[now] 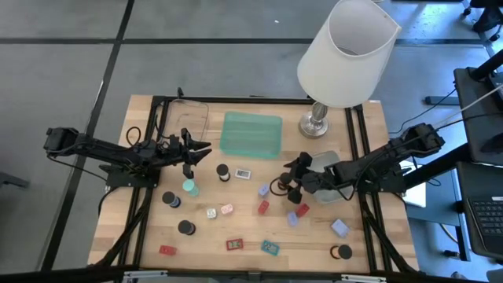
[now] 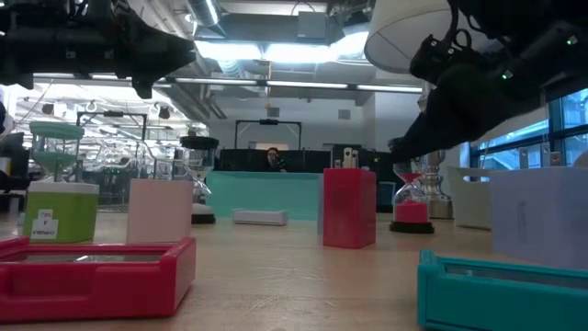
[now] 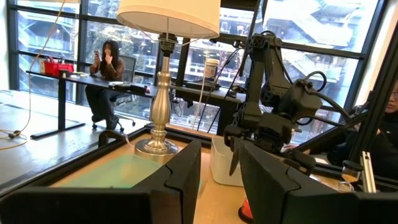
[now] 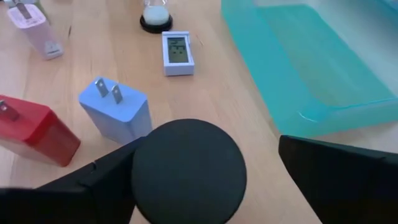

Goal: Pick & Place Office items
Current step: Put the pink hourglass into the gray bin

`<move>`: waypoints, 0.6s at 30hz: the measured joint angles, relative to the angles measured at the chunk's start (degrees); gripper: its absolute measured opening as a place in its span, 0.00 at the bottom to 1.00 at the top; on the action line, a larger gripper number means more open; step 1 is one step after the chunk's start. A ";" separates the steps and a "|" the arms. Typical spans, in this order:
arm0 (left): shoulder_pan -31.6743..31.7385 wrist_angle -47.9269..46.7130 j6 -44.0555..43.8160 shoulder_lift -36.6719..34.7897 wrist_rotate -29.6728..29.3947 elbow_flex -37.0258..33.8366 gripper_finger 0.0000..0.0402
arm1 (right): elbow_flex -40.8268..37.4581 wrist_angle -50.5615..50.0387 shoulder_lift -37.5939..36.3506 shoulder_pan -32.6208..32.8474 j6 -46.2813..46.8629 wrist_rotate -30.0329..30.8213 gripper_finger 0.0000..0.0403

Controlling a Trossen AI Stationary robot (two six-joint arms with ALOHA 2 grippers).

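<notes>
Small office items lie scattered on the wooden table: a red block [image 1: 264, 207], a blue block [image 1: 263, 189], lavender blocks [image 1: 299, 212], flat red [image 1: 234, 244] and teal [image 1: 270, 248] rectangles, black caps [image 1: 186, 227] and a mint-green piece [image 1: 189, 187]. My right gripper [image 1: 292, 177] is open, low over the table's middle. A black round cap [image 4: 188, 171] sits between its fingers, close to one of them. My left gripper [image 1: 196, 151] hovers open above the table, near the clear tray [image 1: 182, 122] and above the mint-green piece. My right gripper comes slanting down from the table's right side, with the black cap's rim [image 4: 140, 168] beside one finger [image 4: 99, 183]. The other finger stands well apart from the cap. Whether the near finger touches the cap, I cannot tell.
A green tray [image 1: 251, 134] lies at the far middle, with the white-shaded lamp [image 1: 346, 51] to its right. A pale bin [image 1: 328, 163] sits behind my right gripper. A blue plug block [image 4: 118, 112], a red block [image 4: 31, 130] and a small white rectangle [image 4: 177, 51] lie near the cap.
</notes>
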 joint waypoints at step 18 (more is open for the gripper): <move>0.01 -0.02 -0.01 0.00 0.01 0.00 0.27 | 0.93 -0.21 0.02 -0.23 0.42 1.46 0.52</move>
